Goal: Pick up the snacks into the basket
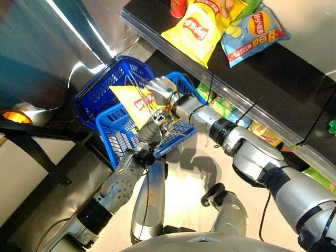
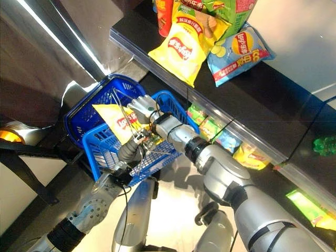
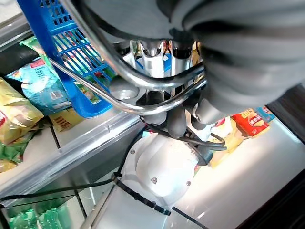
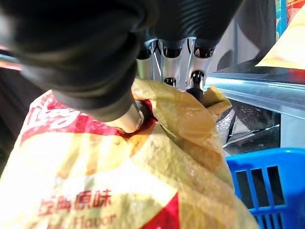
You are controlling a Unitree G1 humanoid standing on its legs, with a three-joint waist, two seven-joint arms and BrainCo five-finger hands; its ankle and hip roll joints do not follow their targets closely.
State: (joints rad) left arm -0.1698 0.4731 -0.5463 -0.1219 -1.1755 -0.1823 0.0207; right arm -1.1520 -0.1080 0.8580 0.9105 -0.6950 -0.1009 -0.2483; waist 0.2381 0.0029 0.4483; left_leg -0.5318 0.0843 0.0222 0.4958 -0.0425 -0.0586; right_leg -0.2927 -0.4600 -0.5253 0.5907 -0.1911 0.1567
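Observation:
A blue plastic basket (image 1: 111, 137) hangs in front of the shelves. My left hand (image 1: 149, 132) is shut on its wire handles (image 3: 125, 76), with the fingers (image 3: 153, 56) curled over them. My right hand (image 1: 160, 86) pinches the top edge of a yellow chips bag (image 1: 130, 101); the thumb (image 4: 129, 119) presses the bag (image 4: 119, 186) against the fingers (image 4: 175, 67). The bag stands partly inside the basket, its upper half above the rim. On the black shelf top lie another yellow chips bag (image 1: 194, 31) and a blue chips bag (image 1: 253, 32).
A red can (image 1: 178, 6) and more packets stand behind the bags on the shelf (image 1: 294, 79). A clear rail (image 1: 157, 44) edges the shelf front. Several snack packets (image 1: 226, 109) fill the lower shelf right of the basket. A dark metal frame (image 1: 37, 137) stands at the left.

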